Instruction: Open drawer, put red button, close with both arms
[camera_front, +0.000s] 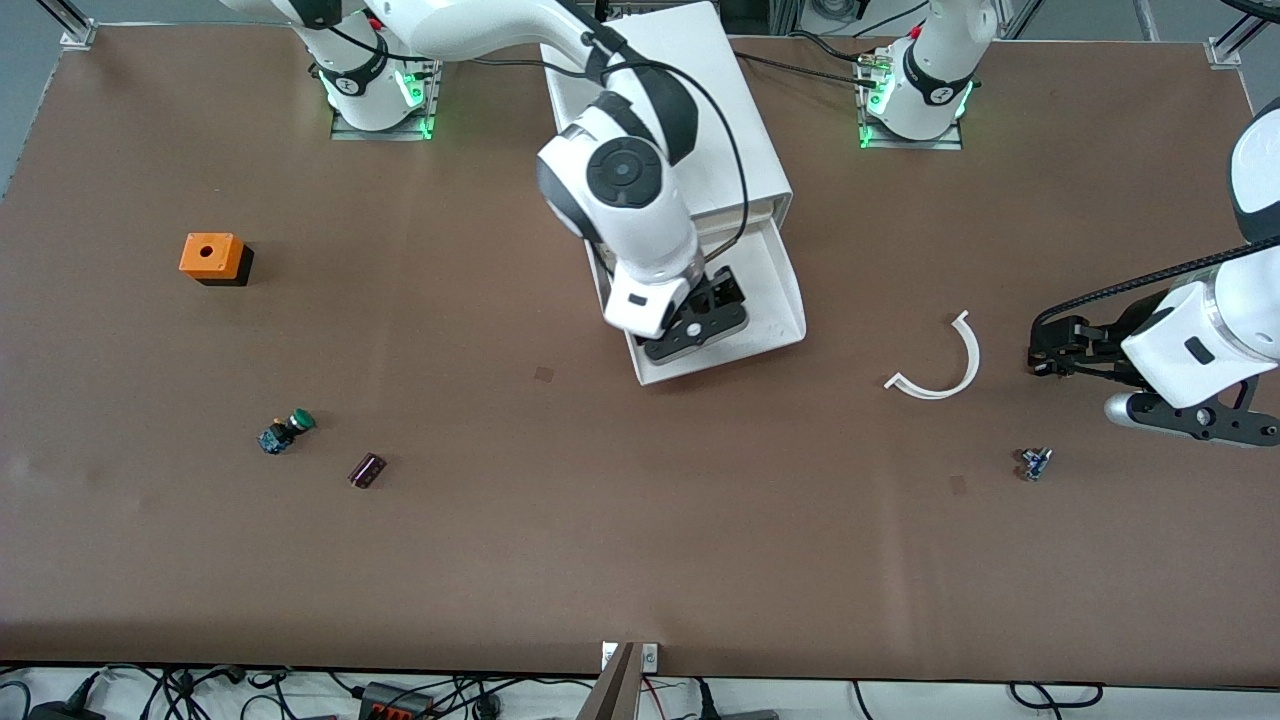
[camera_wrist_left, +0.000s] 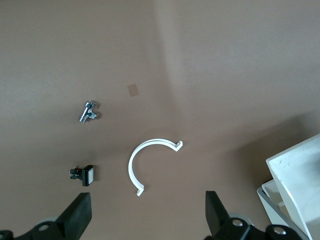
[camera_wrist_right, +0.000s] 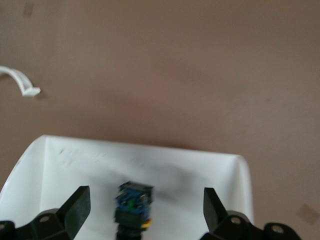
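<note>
- Front view, nearest first: green-capped switch (camera_front: 285, 432) and small dark cylinder (camera_front: 367, 469) toward the right arm's end, tiny metal part (camera_front: 1035, 463) toward the left arm's end.
- Farther up: white curved clip (camera_front: 938, 362), orange box (camera_front: 212, 258), then open drawer (camera_front: 790, 300) of the white cabinet (camera_front: 690, 80).
- Left gripper (camera_wrist_left: 147, 212) waiting over bare table just beside the clip, jaws spread wide, nothing in them.
- Right gripper (camera_wrist_right: 145, 205) over the drawer, jaws spread wide, gripping nothing.
- Red button (camera_wrist_right: 132, 206) lying in the drawer between those fingers, blue-and-black body showing, cap out of sight.
- Probably light, rigid plastic, cap round and likely slippery; squarer body looks like the better spot for a pinch.
- Right wrist view shows the button; front view hides it under the wrist.
- Left wrist view adds a little black square switch (camera_wrist_left: 83, 174), not findable from the front.
</note>
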